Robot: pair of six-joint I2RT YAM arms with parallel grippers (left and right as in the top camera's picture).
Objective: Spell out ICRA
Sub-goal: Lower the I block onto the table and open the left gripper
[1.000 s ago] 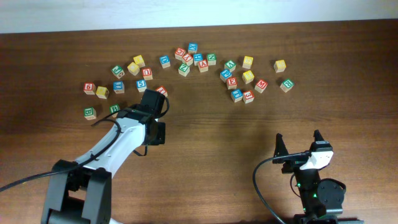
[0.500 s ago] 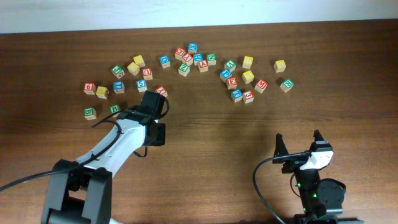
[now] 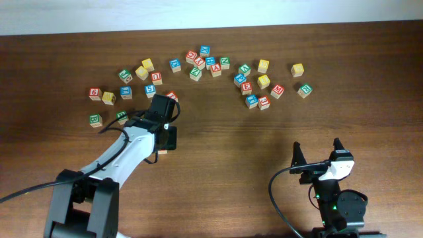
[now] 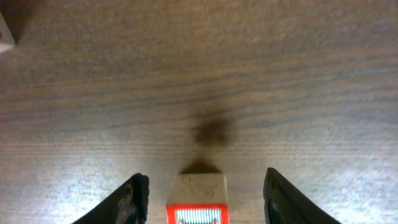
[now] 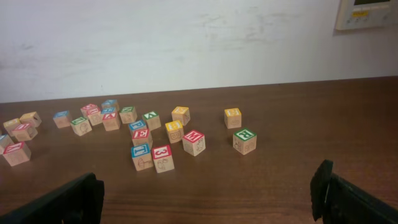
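Note:
My left gripper (image 3: pixel 168 137) (image 4: pixel 206 186) hangs low over the table left of centre, open. A wooden cube with a red-framed top face (image 4: pixel 197 200) (image 3: pixel 161 153) stands on the wood between its fingers, with a gap on each side; its letter is unreadable. The green R cube (image 3: pixel 305 89) (image 5: pixel 244 140) sits at the far right of the right-hand cluster. I cannot make out the C or the A among the scattered cubes. My right gripper (image 3: pixel 318 151) (image 5: pixel 211 199) rests near the front right, open, holding nothing.
Two loose clusters of letter cubes lie along the far half of the table, one at left (image 3: pixel 125 91) and one right of centre (image 3: pixel 264 82). A red E (image 5: pixel 139 135), red M (image 5: pixel 193 142) and red 3 (image 5: pixel 162 155) are among them.
The left jaws have spread apart and are now closing on the red-faced cube, which stands on the table. The right arm has not moved.

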